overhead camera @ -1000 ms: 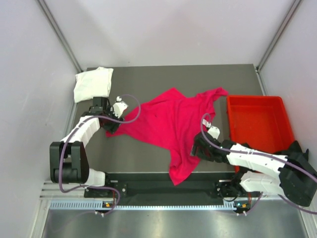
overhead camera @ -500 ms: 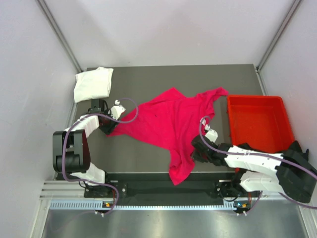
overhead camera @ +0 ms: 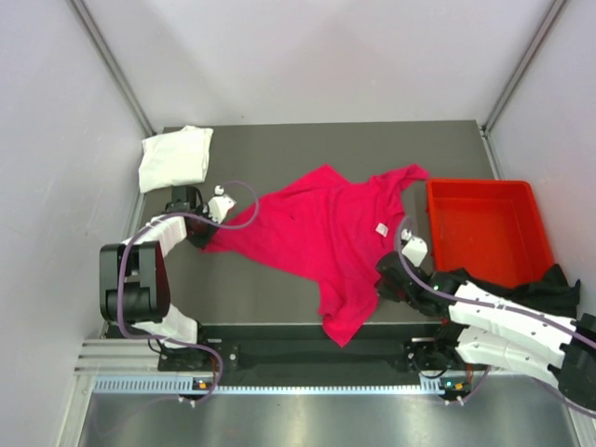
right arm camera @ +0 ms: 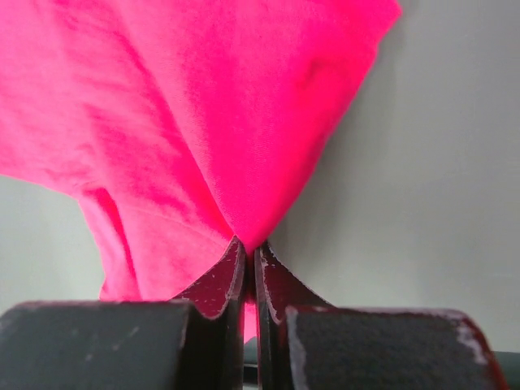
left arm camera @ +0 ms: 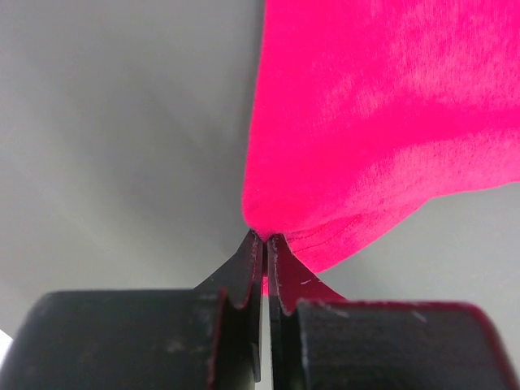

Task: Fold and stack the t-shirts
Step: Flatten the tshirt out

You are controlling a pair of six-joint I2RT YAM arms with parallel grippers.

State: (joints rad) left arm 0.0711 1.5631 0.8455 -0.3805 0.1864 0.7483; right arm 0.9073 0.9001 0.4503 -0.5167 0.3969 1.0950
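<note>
Right wrist view: my right gripper (right arm camera: 248,244) was pinched shut on the near edge of the magenta t-shirt (right arm camera: 203,122); my left gripper (left arm camera: 266,237) nipped its left corner. Each bite looked thin, perhaps only hem, so pulling taut could slip it free. It lay crumpled across the table (overhead camera: 279,140), white t-shirt (overhead camera: 174,156) folded far left.

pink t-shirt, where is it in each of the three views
Top external: pink t-shirt spread across the centre.
Left wrist: upper right, its edge pinched in the left end effector.
Right wrist: upper left and centre, pinched in the right end effector.
Shared landmark: the grey table.
</note>
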